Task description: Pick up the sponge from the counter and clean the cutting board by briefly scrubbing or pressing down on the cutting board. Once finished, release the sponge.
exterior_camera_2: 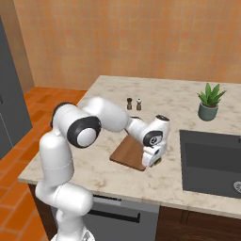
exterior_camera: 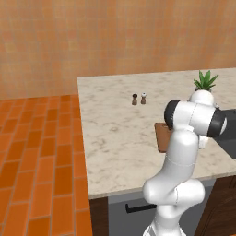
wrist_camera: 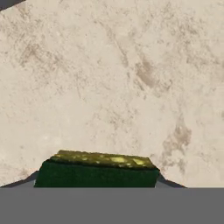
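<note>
The sponge (wrist_camera: 96, 173), dark green over speckled yellow, sits at the bottom of the hand view right between my fingers, above the marbled counter (wrist_camera: 109, 87). My gripper (exterior_camera_2: 154, 162) hangs low over the counter (exterior_camera_2: 164, 181), just off the right end of the reddish-brown cutting board (exterior_camera_2: 128, 153), and looks shut on the sponge; the sponge hides the fingertips. In the left base view my arm covers most of the cutting board (exterior_camera: 161, 136), of which a narrow strip shows.
A dark sink basin (exterior_camera_2: 212, 160) lies to the right of the gripper. A potted green plant (exterior_camera_2: 209, 103) stands behind it. Two small shakers (exterior_camera_2: 133, 104) stand behind the board. The counter's front edge runs close below the gripper.
</note>
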